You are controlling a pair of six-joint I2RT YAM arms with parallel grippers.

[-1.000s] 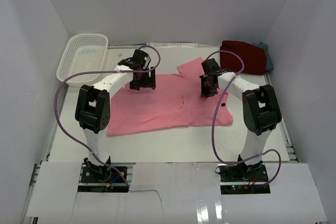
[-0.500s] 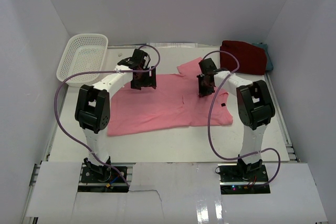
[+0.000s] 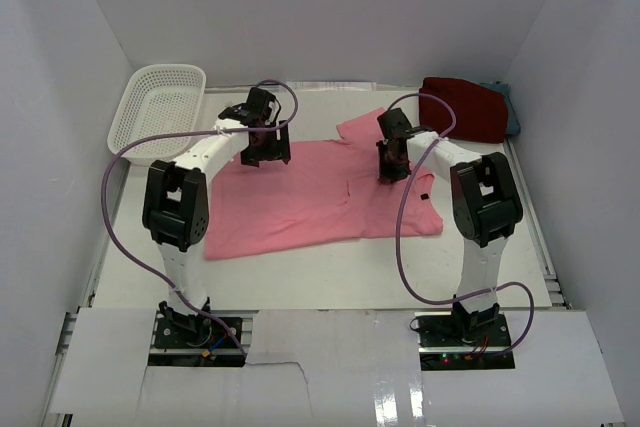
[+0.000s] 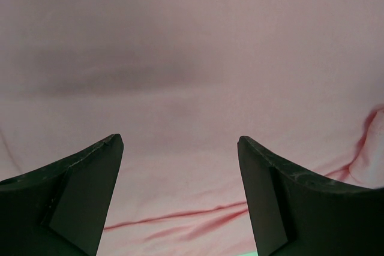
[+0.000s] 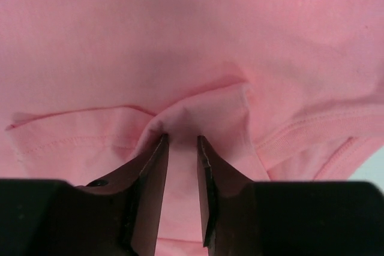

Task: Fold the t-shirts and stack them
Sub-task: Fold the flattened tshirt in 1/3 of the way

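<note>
The light pink t-shirt (image 3: 310, 197) lies spread flat in the middle of the table. My left gripper (image 3: 266, 153) is open over its far left edge; the left wrist view shows only pink cloth (image 4: 192, 58) between the spread fingers (image 4: 90, 184), which hold nothing. My right gripper (image 3: 391, 171) is at the shirt's far right part, and the right wrist view shows it (image 5: 183, 139) slightly open over a raised fold of pink cloth (image 5: 198, 112). The dark red t-shirt (image 3: 462, 107) lies folded at the back right, on the teal-grey one (image 3: 512, 115), which only peeks out.
A white perforated basket (image 3: 160, 107) stands at the back left. White walls close in the table on three sides. Purple cables loop from both arms.
My left gripper has shifted a little toward the far edge of the shirt. My right gripper has moved slightly left and back, and a fold of pink cloth now sits under it.
</note>
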